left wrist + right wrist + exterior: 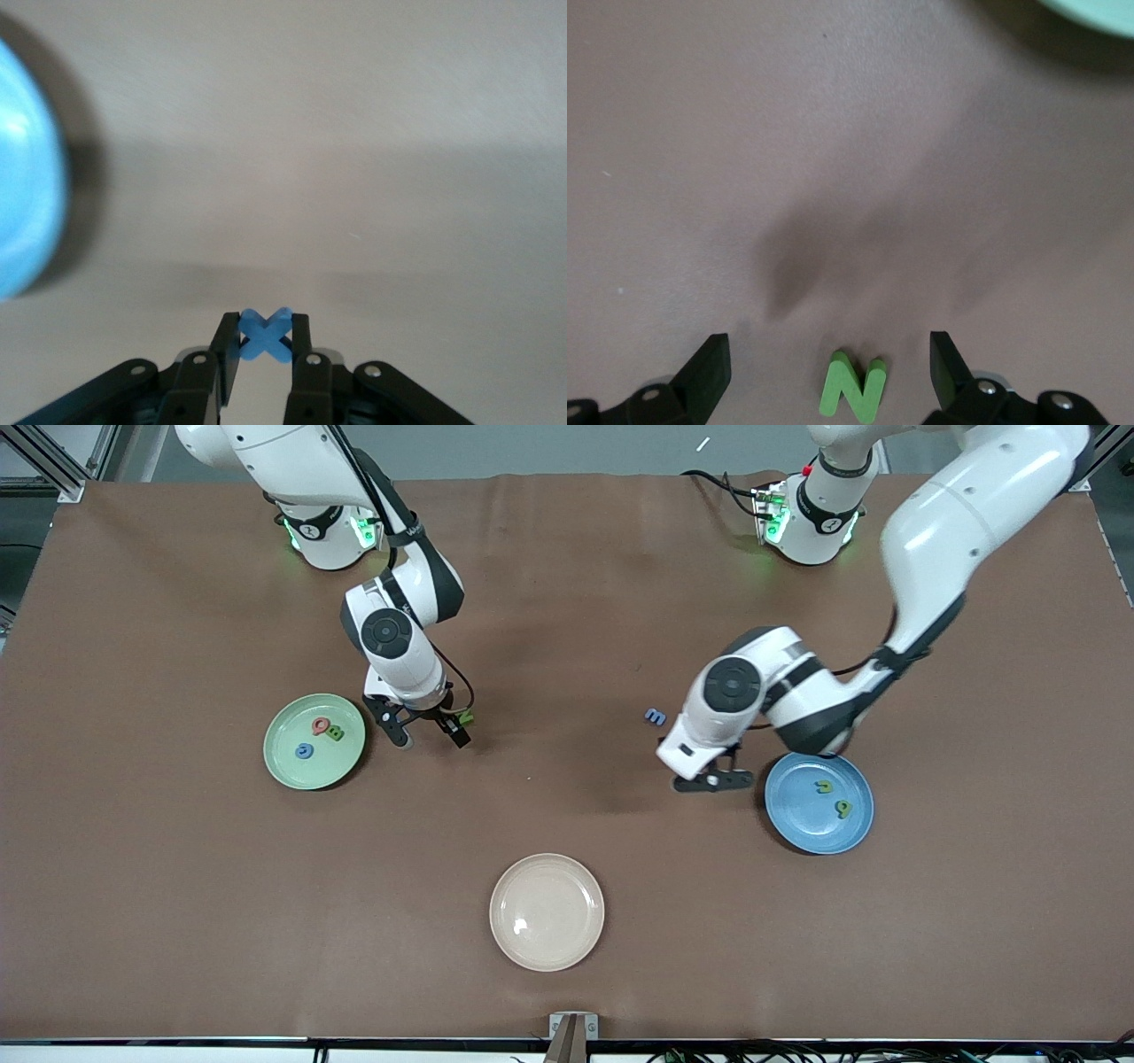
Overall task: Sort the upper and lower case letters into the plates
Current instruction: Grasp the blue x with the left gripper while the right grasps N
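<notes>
My left gripper (714,781) (265,342) hangs over the cloth just beside the blue plate (788,824) (22,177), shut on a small blue letter x (265,335). Two yellow-green letters (825,786) (842,808) lie in that plate. The right gripper (431,738) (828,372) stands open, low over the table beside the mint green plate (288,766) (1099,13). A green letter N (852,387) (464,717) lies flat between its fingers, untouched. The mint plate holds a red letter (321,726), a green one (335,733) and a blue one (304,751).
A blue letter m (655,716) lies on the brown cloth, farther from the front camera than the left gripper. A cream-beige plate (547,948) sits near the front edge, midway between the arms.
</notes>
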Available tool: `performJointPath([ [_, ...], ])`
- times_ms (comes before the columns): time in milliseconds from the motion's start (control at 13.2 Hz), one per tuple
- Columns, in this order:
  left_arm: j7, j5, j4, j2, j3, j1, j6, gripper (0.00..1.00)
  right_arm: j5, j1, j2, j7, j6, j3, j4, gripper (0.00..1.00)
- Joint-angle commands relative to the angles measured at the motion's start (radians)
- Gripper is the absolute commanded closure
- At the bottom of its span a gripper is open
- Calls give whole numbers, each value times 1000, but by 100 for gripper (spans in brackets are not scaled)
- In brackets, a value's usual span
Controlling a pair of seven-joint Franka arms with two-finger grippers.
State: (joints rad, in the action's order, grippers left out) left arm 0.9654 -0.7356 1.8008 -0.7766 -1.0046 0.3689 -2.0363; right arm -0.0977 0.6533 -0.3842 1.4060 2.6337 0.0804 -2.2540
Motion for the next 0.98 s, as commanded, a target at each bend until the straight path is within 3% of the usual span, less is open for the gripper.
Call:
performJointPath([
  [0,-82,10,-6,11,-8,65,27,89,-3,26,-10,40,32,10,-13,5],
  [302,-261,-5,-6,-1,3,177,27,89,-3,66,-33,96,57,10,-12,16],
  [604,-399,-10,-67,-18,119,174,10,89,-3,77,-35,96,49,10,-13,39],
  [755,-424,-30,-99,-45,156,162,-5,89,-3,81,-35,96,45,10,-13,65],
  [831,-428,-34,-118,-59,173,150,-11,89,-3,81,-35,96,42,10,-12,89],
  [906,-442,-33,-132,-72,193,133,-25,89,-3,81,-35,100,40,10,-12,100],
])
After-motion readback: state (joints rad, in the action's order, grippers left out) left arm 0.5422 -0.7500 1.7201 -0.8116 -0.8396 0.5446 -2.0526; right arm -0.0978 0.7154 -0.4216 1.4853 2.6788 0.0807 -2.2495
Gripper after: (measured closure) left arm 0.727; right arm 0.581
